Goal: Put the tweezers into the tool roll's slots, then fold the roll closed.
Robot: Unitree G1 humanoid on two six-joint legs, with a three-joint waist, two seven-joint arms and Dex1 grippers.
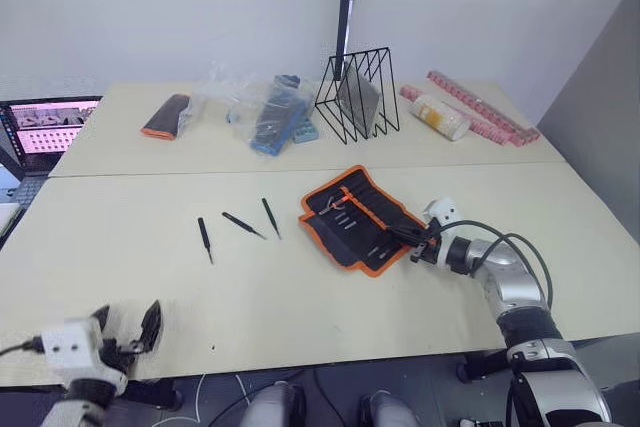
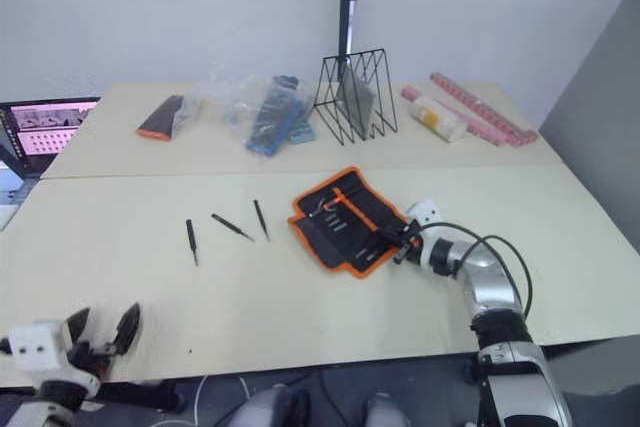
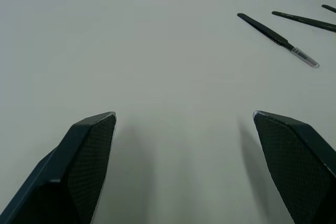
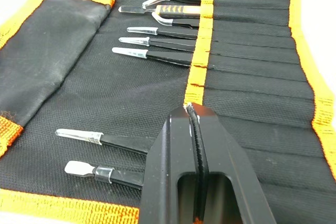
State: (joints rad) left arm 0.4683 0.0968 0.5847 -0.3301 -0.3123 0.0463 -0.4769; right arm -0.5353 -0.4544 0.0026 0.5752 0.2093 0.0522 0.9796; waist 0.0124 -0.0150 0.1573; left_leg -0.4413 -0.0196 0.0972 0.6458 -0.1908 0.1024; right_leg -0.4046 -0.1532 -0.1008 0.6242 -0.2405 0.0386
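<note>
Right wrist view has the right claw point(image 4: 192, 109) pressed together with nothing in it, its tip at the tool roll's point(image 4: 79, 108) orange centre strip. Capped tools already sit in slots just beyond it. Well off to its left, three tweezers point(image 1: 243, 224) lie loose on the table point(image 1: 120, 277). The left claw point(image 3: 184, 124) hangs spread above bare tabletop.

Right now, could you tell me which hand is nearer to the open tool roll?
Right. The right hand is over the tool roll; the left hand hovers far off near the table's front edge.
</note>
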